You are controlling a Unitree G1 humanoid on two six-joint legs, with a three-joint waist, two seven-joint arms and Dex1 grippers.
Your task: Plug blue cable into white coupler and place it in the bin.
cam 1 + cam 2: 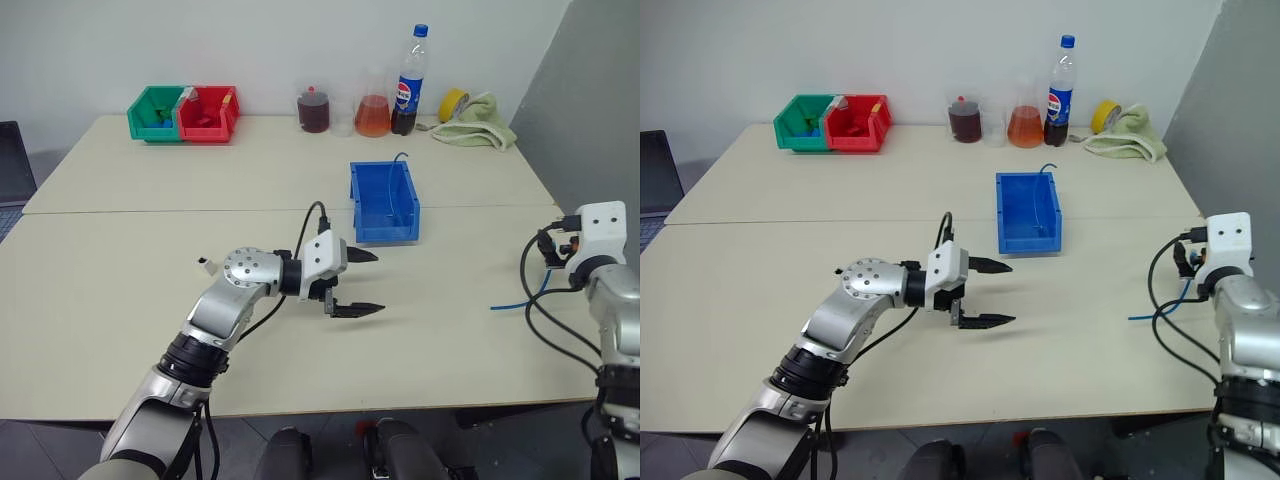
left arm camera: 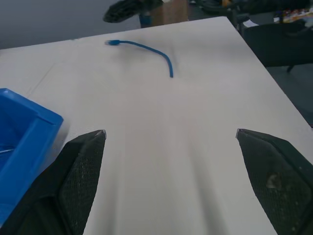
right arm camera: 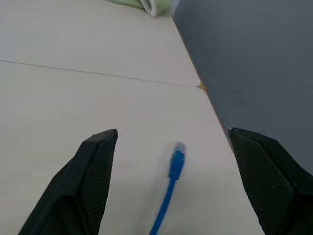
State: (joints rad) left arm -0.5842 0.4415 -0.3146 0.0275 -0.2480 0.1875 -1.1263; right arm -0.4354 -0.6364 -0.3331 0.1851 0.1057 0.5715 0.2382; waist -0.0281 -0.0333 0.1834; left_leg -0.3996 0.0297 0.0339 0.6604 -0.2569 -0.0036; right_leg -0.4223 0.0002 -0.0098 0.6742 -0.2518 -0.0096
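The blue cable (image 1: 517,300) lies on the table near its right edge, its plug (image 3: 176,157) on the tabletop between the fingers of my open right gripper (image 3: 171,132), untouched. My left gripper (image 1: 378,282) hovers open and empty over the middle of the table, pointing right toward the cable (image 2: 146,49). The blue bin (image 1: 383,232) stands just beyond the left gripper; a thin cable end arcs over its back rim. A tiny white block, apparently the white coupler (image 1: 205,265), sits on the table behind my left wrist.
Green bin (image 1: 154,113) and red bin (image 1: 208,113) stand at the back left. Two beakers of liquid (image 1: 372,117), a cola bottle (image 1: 410,85), yellow tape (image 1: 452,103) and a green cloth (image 1: 478,124) line the back right. The table's right edge (image 3: 210,105) runs close to the cable.
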